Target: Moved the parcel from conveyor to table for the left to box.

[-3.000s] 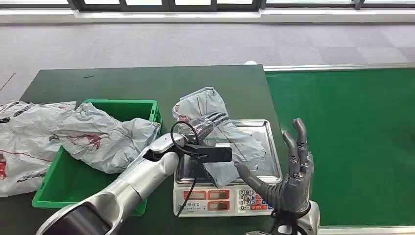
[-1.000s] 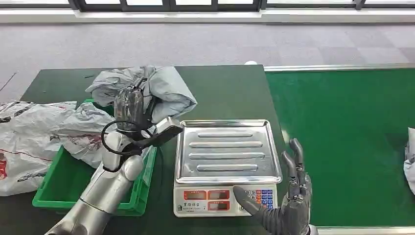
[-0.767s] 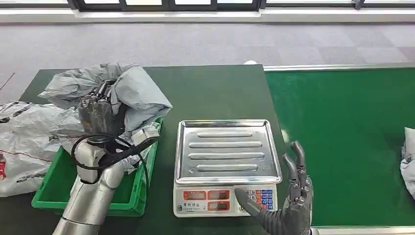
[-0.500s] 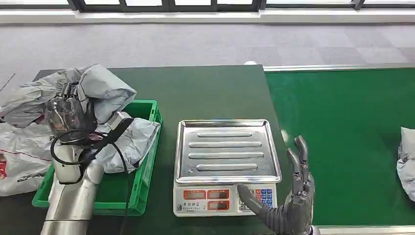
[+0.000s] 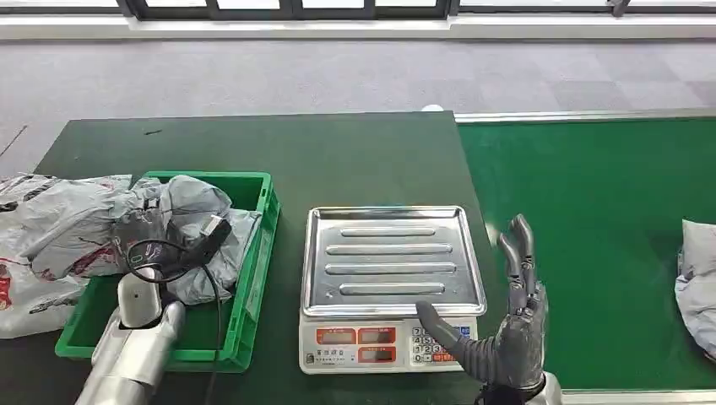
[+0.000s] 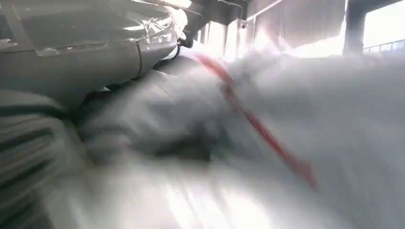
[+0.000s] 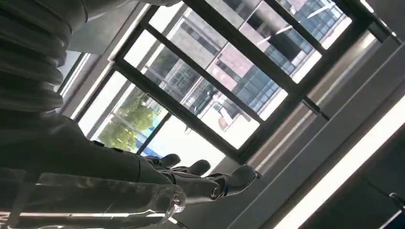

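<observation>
My left hand (image 5: 150, 229) is down in the green bin (image 5: 257, 270), half buried in the crumpled grey parcel (image 5: 196, 204) that it holds. In the left wrist view its thick thumb (image 6: 95, 52) lies against the blurred grey parcel (image 6: 296, 109) with its red stripe. My right hand (image 5: 507, 333) is raised at the front right corner of the scale (image 5: 393, 346), fingers spread and holding nothing. The right wrist view has those fingers (image 7: 191, 179) stretched out against windows. A second grey parcel (image 5: 697, 283) lies on the green conveyor (image 5: 591, 211) at the right edge.
The scale's steel tray (image 5: 393, 257) is bare. More grey bags (image 5: 38, 245) are heaped over the bin's left side and on the dark green table (image 5: 295, 152). A metal rail (image 5: 583, 116) borders the conveyor's far side.
My left arm carried the parcel from the scale tray leftward over the bin and has now lowered it in. The second parcel has ridden further into view on the conveyor. My right hand barely moved.
</observation>
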